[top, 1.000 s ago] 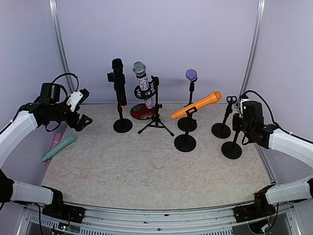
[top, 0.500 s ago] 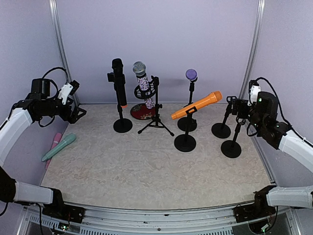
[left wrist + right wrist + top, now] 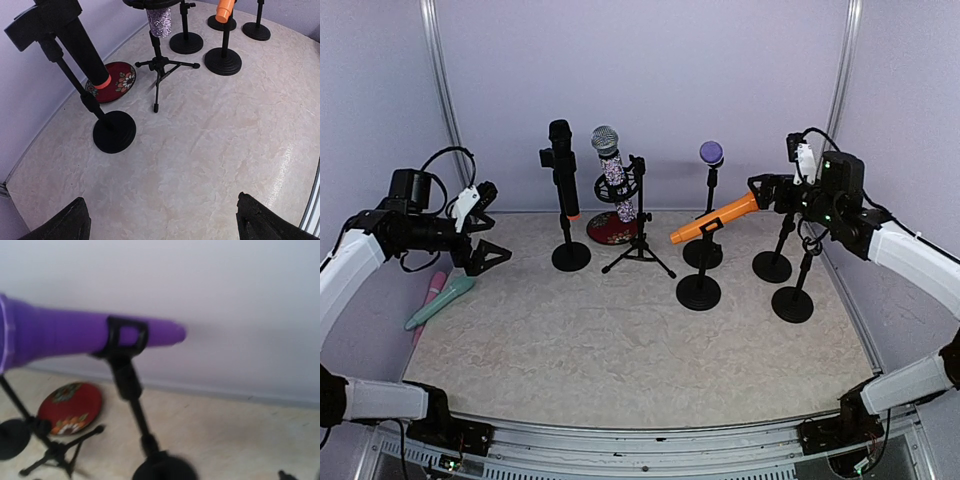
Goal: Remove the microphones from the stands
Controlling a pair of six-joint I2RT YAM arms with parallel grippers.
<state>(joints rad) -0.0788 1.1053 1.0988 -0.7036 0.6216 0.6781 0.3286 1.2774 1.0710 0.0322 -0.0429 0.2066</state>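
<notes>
Right claw hangs at the head end of the orange mic, and from above its jaws look parted with nothing clamped, though they show small. The mic sits clipped in its stand, mid-worktop towards the right. Its long axis is tilted, tail low to the left and head high to the right, pointing straight at that claw. So the mic lies left of and below the right claw, and the right arm is plainly the nearer. Left claw gapes wide and empty, well apart on the far left.
</notes>
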